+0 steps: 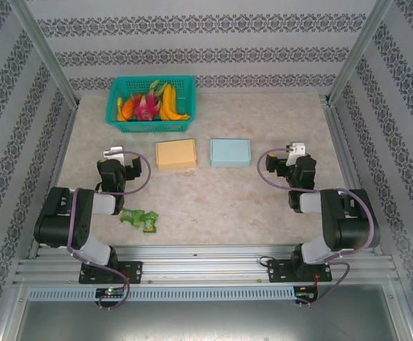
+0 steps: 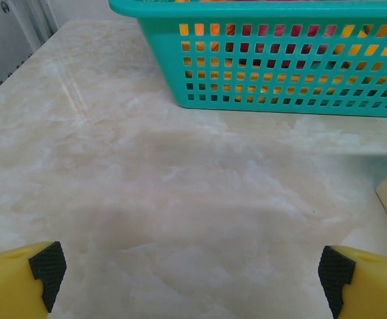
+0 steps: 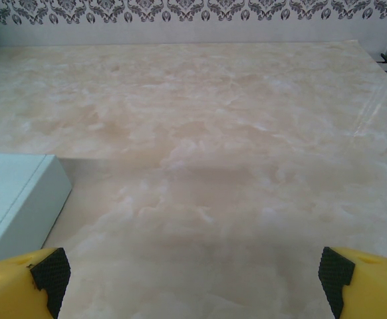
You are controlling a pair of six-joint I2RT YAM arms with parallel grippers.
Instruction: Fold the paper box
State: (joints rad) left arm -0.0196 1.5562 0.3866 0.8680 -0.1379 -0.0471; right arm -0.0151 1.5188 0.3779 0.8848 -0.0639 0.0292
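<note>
While the 2 arms are seen drawn in near their bases, both tools are held wide open and nothing is gripped. The left gripper (image 1: 114, 153) is poised just above the marble-patterned table (image 1: 263, 199), and in its wrist view its black pads (image 2: 47, 266) are spread to the 2 lower corners with bare surface between them. The right gripper (image 1: 295, 150) is likewise parted and empty above the table. 2 boxes are laid flat side by side, close but apart, at the middle of the table: a tan paper box (image 1: 176, 153) just right of the left gripper, and a pale blue paper box (image 1: 230, 152) left of the right gripper, its corner being caught in the right wrist view. A teal basket (image 1: 148, 125) of colourful toy fruit (image 1: 150, 106) is placed at the far left, behind the tan box. A small green crumpled item (image 1: 140, 218) is seen near the left arm's base.
</note>
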